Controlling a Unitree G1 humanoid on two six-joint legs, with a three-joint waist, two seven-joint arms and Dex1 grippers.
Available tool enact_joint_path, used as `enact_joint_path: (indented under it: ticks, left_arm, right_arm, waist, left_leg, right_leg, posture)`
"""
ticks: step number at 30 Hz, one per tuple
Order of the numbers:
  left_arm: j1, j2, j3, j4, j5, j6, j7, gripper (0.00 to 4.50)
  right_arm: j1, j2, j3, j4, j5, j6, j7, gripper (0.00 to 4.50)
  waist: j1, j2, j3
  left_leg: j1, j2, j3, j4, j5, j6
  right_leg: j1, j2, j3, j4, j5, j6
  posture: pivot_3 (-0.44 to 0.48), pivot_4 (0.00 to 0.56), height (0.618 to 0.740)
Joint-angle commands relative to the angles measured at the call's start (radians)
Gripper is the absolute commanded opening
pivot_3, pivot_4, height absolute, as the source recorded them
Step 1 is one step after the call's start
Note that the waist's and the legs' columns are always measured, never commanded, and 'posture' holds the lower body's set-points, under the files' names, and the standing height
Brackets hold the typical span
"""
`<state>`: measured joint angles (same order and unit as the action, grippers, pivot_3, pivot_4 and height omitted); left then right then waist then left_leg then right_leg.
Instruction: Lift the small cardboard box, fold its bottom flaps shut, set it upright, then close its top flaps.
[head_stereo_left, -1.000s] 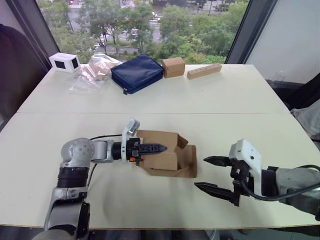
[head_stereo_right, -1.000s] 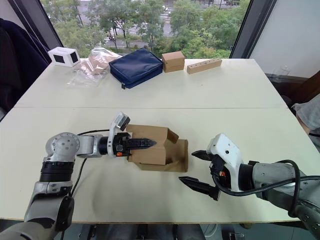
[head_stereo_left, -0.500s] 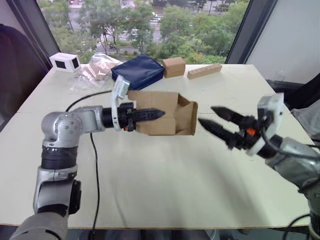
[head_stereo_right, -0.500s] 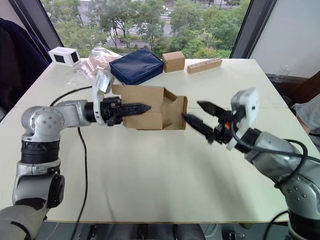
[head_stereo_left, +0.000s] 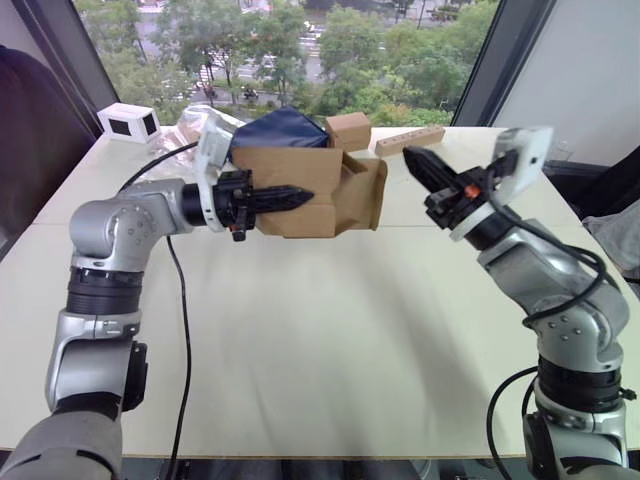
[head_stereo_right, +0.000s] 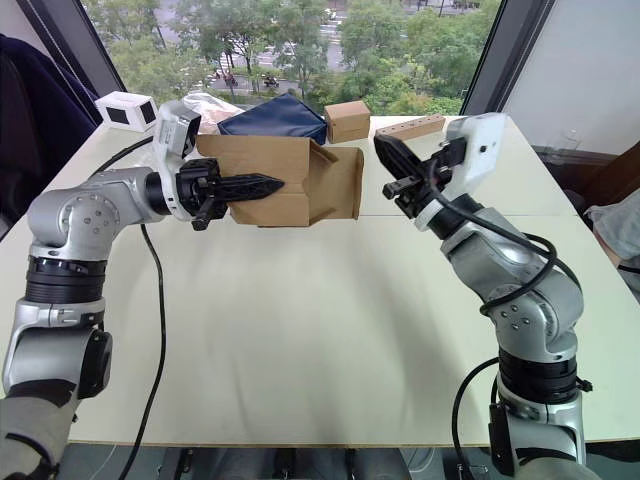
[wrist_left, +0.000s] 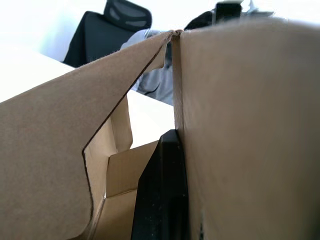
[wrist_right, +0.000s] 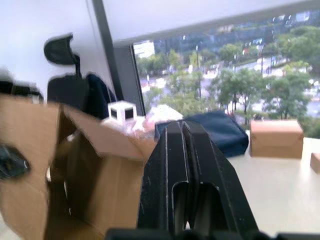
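Note:
The small cardboard box (head_stereo_left: 300, 185) hangs in the air above the table, lying on its side. My left gripper (head_stereo_left: 292, 197) is shut on its front wall, one black finger (wrist_left: 162, 195) inside the box. The flaps (head_stereo_left: 368, 190) at the end facing my right arm stand open; I cannot tell whether these are the top flaps. My right gripper (head_stereo_left: 415, 160) is shut and empty. It is raised just right of those open flaps, pointing at them, with a small gap between. Its two fingers (wrist_right: 170, 165) press together.
At the table's far edge lie a navy pouch (head_stereo_left: 285, 128), a smaller brown box (head_stereo_left: 349, 130), a long wooden block (head_stereo_left: 408, 141), a clear plastic bag (head_stereo_left: 185, 140) and a white box (head_stereo_left: 129, 122). The pale table (head_stereo_left: 320, 330) spreads wide below both arms.
My left arm has lifted the box off the table, up and towards the back. My right arm has risen to the box's height and its gripper has gone from wide open to shut.

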<state>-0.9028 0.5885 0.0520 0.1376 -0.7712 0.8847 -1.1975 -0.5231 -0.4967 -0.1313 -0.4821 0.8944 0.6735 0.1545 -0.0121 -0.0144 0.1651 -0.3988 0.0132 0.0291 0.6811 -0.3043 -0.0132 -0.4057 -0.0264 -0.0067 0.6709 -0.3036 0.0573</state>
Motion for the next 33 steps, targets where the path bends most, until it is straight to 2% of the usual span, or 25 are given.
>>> enact_joint_path:
  ticks: [1, 14, 24, 29, 33]
  left_arm:
    - [-0.012, 0.006, 0.004, -0.013, 0.006, -0.021, -0.016, 0.0]
    - [0.004, -0.006, 0.003, -0.058, -0.018, 0.006, -0.008, 0.0]
    - [0.003, -0.01, 0.01, -0.084, -0.032, 0.038, 0.004, 0.0]
    - [-0.003, -0.009, 0.013, -0.08, -0.026, 0.037, 0.01, 0.0]
    - [-0.004, -0.006, 0.016, -0.091, -0.036, 0.049, 0.013, 0.0]
  right_arm:
    - [-0.002, 0.004, 0.011, -0.033, -0.01, -0.005, 0.046, 0.03]
    - [0.003, 0.058, 0.066, -0.046, -0.012, 0.008, 0.123, 0.03]
    - [0.053, 0.019, 0.039, -0.076, -0.001, 0.024, 0.182, 0.03]
    - [0.08, -0.053, -0.024, -0.123, 0.113, 0.075, 0.252, 0.03]
    - [0.056, -0.092, -0.099, -0.103, 0.186, 0.086, 0.245, 0.03]
  waist:
    - [-0.001, 0.0, 0.0]
    - [-0.001, 0.0, 0.0]
    - [-0.002, 0.0, 0.0]
    - [0.001, 0.0, 0.0]
    - [0.001, 0.0, 0.0]
  left_leg:
    - [0.0, 0.0, 0.0, 0.0, 0.0, 0.0]
    - [0.0, 0.0, 0.0, 0.0, -0.001, 0.001]
    - [0.0, 0.0, 0.0, 0.001, -0.001, 0.002]
    - [-0.001, 0.0, 0.0, 0.001, -0.001, 0.002]
    - [-0.001, 0.0, 0.0, 0.001, -0.001, 0.002]
  right_leg:
    - [0.0, 0.0, 0.0, 0.0, 0.0, 0.0]
    - [-0.001, 0.0, 0.0, 0.001, 0.0, 0.0]
    - [-0.001, 0.0, 0.0, 0.002, 0.0, 0.0]
    - [-0.001, 0.0, 0.0, 0.002, 0.0, 0.0]
    - [-0.001, 0.0, 0.0, 0.002, 0.0, 0.0]
  posture:
    - [0.0, 0.15, 0.74]
    - [0.0, 0.15, 0.74]
    - [0.0, 0.15, 0.74]
    - [0.0, 0.15, 0.74]
    - [0.0, 0.15, 0.74]
